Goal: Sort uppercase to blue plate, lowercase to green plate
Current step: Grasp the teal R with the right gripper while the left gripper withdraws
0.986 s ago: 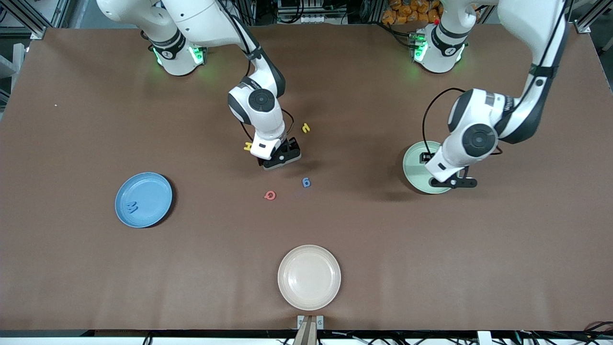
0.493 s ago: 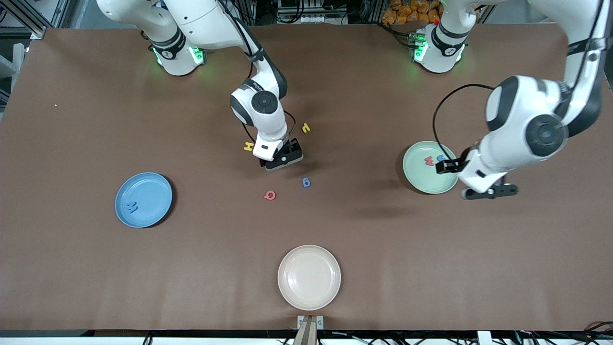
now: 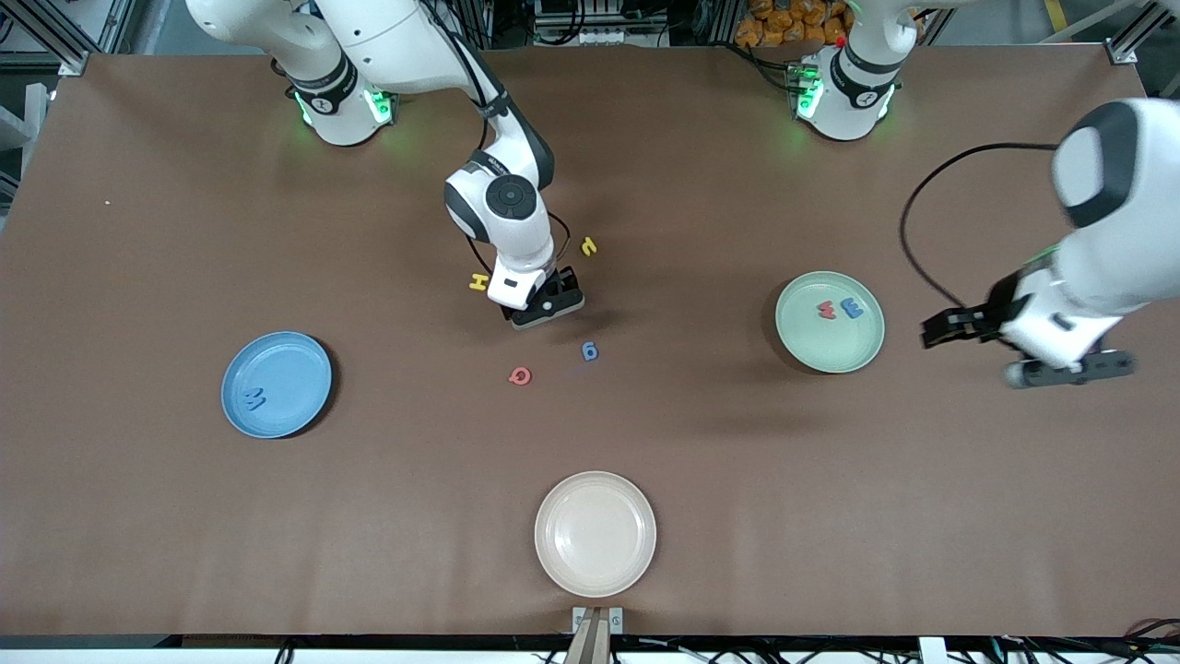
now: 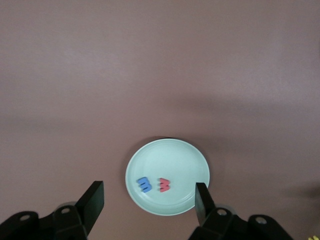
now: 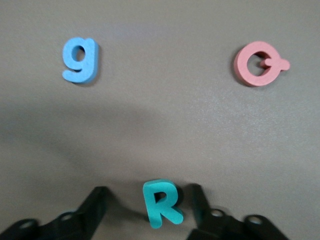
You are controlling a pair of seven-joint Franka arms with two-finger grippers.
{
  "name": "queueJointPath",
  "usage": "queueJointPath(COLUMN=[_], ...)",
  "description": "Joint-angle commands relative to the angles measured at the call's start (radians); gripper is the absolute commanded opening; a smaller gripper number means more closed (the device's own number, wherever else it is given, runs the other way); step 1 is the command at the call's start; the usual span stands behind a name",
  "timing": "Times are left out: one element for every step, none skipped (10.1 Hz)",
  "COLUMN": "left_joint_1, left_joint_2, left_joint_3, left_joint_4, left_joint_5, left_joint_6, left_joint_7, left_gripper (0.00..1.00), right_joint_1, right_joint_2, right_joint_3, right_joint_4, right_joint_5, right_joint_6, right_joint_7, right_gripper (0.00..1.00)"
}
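Nearest the camera, the cream plate point(image 3: 595, 533) lay well nearer than the Q point(image 3: 520, 375), and we left it out of the sort. The blue plate point(image 3: 276, 384) sat well away from the Q toward the right arm's end, with only the M point(image 3: 255, 398) in it. The Q itself lay on the table point(image 3: 830, 516), and the g point(image 3: 590, 350) was just beside it, slightly farther off.

From the Q toward the left arm's end, well apart, sat the green plate point(image 3: 802, 343), holding two letters shaped like an m or a w point(image 3: 826, 309) side by side. The left gripper point(image 3: 1069, 371) hung over bare table, further again from the Q than that plate. Its jaws were apart and held nothing.

A little farther than the Q, the right gripper point(image 3: 546, 302) was down at the table with the R point(image 5: 161, 202) between its fingers. Its jaws were apart on either side of the letter, and we saw no firm grip yet. The H point(image 3: 477, 281) lay farther than the Q, beside that gripper, and the yellow r point(image 3: 588, 246) lay farthest of all.

We judged the step in hand to be picking up the R. The next move called for closing squarely on the foam, lifting it clear, and carrying it past the Q to the blue plate.
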Motion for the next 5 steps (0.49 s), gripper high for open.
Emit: queueJointPath(left_joint_1=[-0.006, -0.007, -0.009, -0.009, -0.012], left_joint_2=[-0.005, -0.005, -0.006, -0.003, 0.004], left_joint_3=[0.012, 0.004, -0.010, -0.048, -0.085], left_joint_4=[0.075, 0.090, 0.102, 0.106, 0.104], left_joint_5=[-0.023, -0.024, -0.024, -0.023, -0.021], left_joint_6=[-0.084, -0.095, -0.099, -0.099, -0.098], left_joint_7=[0.019, 0.008, 0.000, -0.030, -0.090], left_gripper=[0.82, 0.82, 0.82, 0.82, 0.85], right_joint_1=[0.006, 0.001, -0.005, -0.014, -0.027], right_joint_2=[-0.017, -0.026, -0.037, -0.045, -0.063], right_joint_3=[-0.005, -0.005, -0.005, -0.005, -0.005], right_joint_4=[-0.004, -0.004, -0.005, -0.004, -0.005], right_joint_5=[-0.016, -0.016, -0.016, -0.016, -0.016], right_joint_6=[-0.013, -0.015, -0.015, -0.015, -0.018], right_joint_7=[0.016, 0.009, 0.006, 0.001, 0.000], right_gripper=[0.00, 0.00, 0.00, 0.00, 0.00])
